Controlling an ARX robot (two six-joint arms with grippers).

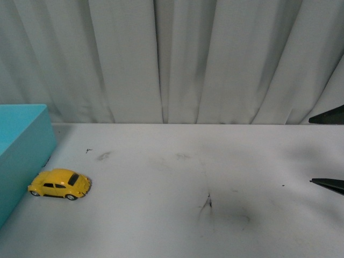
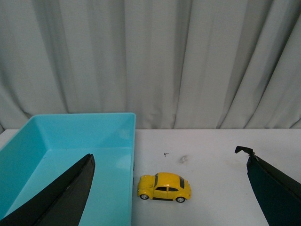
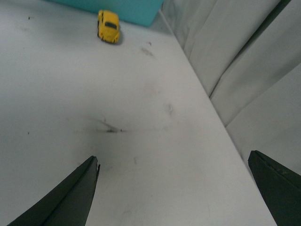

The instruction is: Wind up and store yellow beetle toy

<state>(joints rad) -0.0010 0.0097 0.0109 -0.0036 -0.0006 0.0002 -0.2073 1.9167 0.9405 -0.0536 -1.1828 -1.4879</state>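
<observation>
The yellow beetle toy (image 1: 59,184) stands on its wheels on the white table, at the left, right beside the turquoise box (image 1: 21,145). It also shows in the left wrist view (image 2: 164,187) and far off in the right wrist view (image 3: 108,26). My left gripper (image 2: 169,162) is open and empty, held level on the near side of the toy; one finger (image 2: 61,195) hangs over the box (image 2: 70,141). My right gripper (image 3: 174,162) is open and empty over the table's right part, far from the toy; its fingertips (image 1: 328,184) show at the front view's right edge.
The turquoise box is open-topped and empty as far as it shows. A grey curtain (image 1: 172,59) hangs right behind the table's far edge. Dark scuff marks (image 1: 208,203) lie on the table's middle.
</observation>
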